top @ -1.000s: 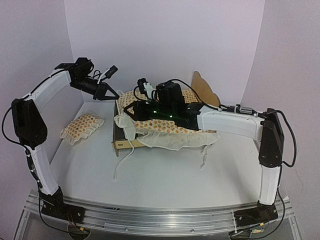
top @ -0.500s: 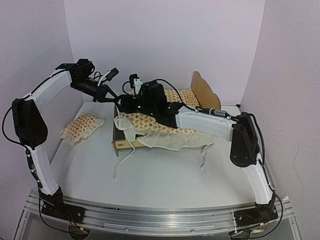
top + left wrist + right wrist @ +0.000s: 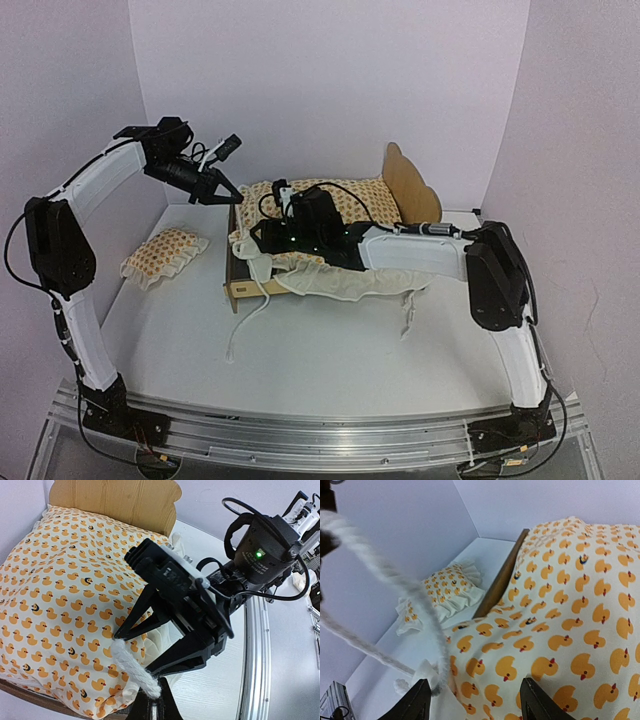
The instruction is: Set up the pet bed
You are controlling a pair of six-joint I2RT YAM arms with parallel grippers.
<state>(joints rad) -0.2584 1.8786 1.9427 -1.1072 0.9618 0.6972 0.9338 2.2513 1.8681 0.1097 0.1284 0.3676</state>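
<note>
The pet bed (image 3: pixel 238 288) is a plywood frame with its scalloped headboard (image 3: pixel 411 187) at the back right. A duck-print cushion (image 3: pixel 352 197) lies on it and spills over the front side. My left gripper (image 3: pixel 230 194) hovers above the foot end, shut on a white rope tie (image 3: pixel 134 666) of the cushion. In the left wrist view my left gripper (image 3: pixel 157 695) pinches the tie's end. My right gripper (image 3: pixel 252 234) is open low over the cushion's foot corner, its fingers (image 3: pixel 418 701) straddling duck fabric (image 3: pixel 560 620) with the taut tie (image 3: pixel 395 580) beside them.
A small ruffled duck-print pillow (image 3: pixel 164 256) lies on the table left of the bed. Another tie (image 3: pixel 250 312) hangs from the cushion onto the table in front. The booth's walls stand close behind and to the left.
My right arm moved a little left over the cushion's foot end, then dropped to its foot corner. The left gripper has held the tie almost still.
</note>
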